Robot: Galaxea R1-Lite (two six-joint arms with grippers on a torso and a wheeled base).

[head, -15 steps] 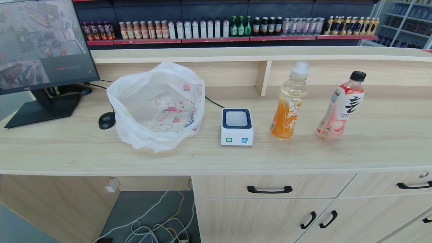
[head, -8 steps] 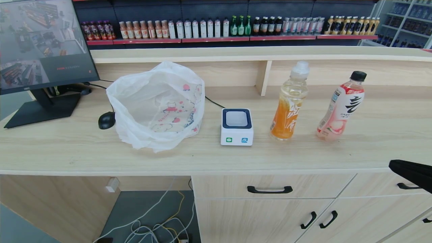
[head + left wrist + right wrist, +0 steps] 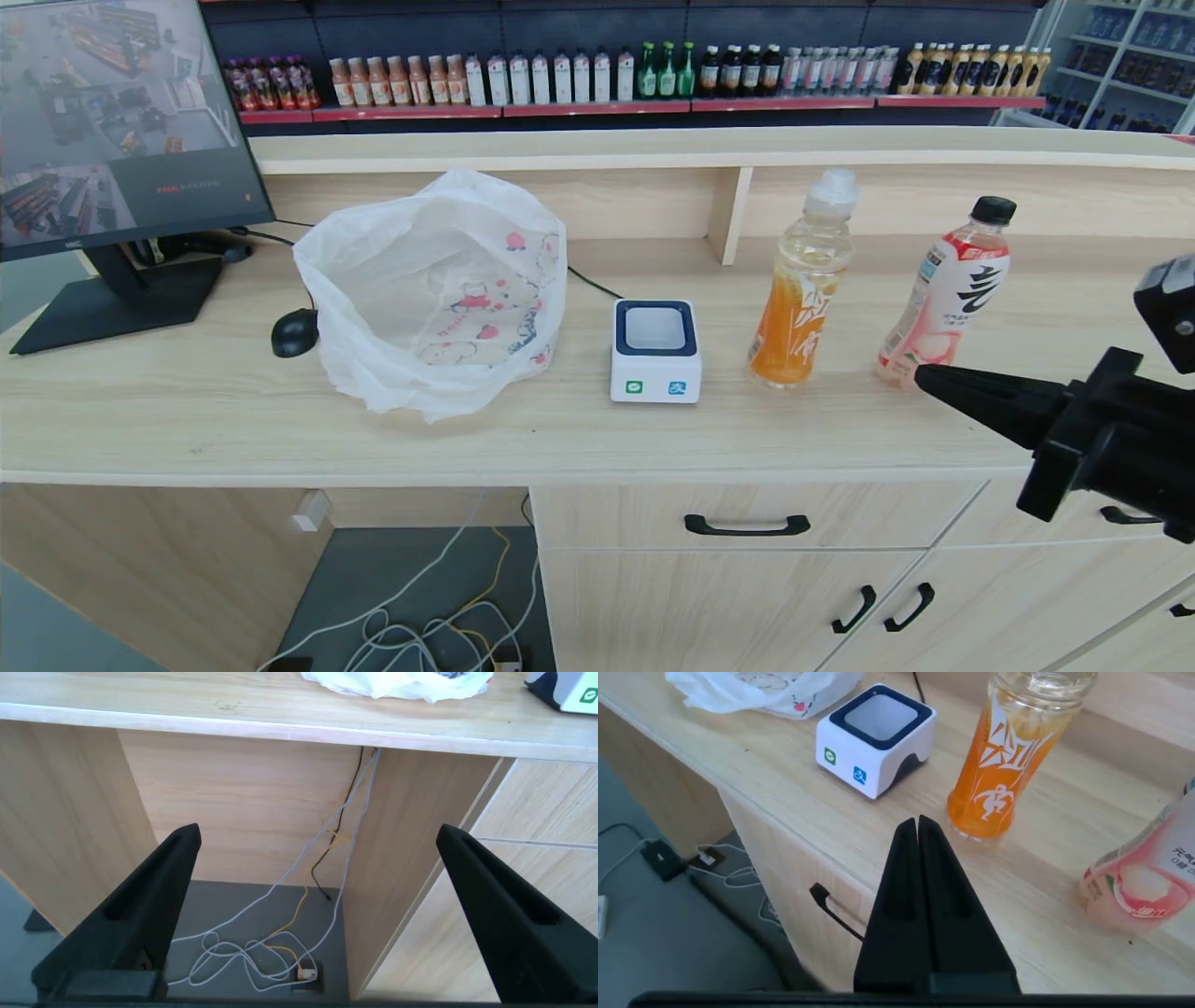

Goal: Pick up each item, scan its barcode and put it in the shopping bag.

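Note:
On the wooden counter stand an orange drink bottle with a white cap and, to its right, a pink drink bottle with a black cap. A white scanner sits left of them, and an open white shopping bag lies further left. My right gripper is shut and empty, its tip just in front of the pink bottle's base. The right wrist view shows that shut gripper above the counter edge, near the orange bottle, pink bottle and scanner. My left gripper is open in front of the counter.
A monitor and a black mouse sit at the counter's left. A raised back ledge with a divider runs behind the items. Drawers with black handles are under the counter, and cables lie on the floor.
My right arm has come up from the lower right into the head view, its shut tip now close to the pink bottle's base. The items on the counter have not moved.

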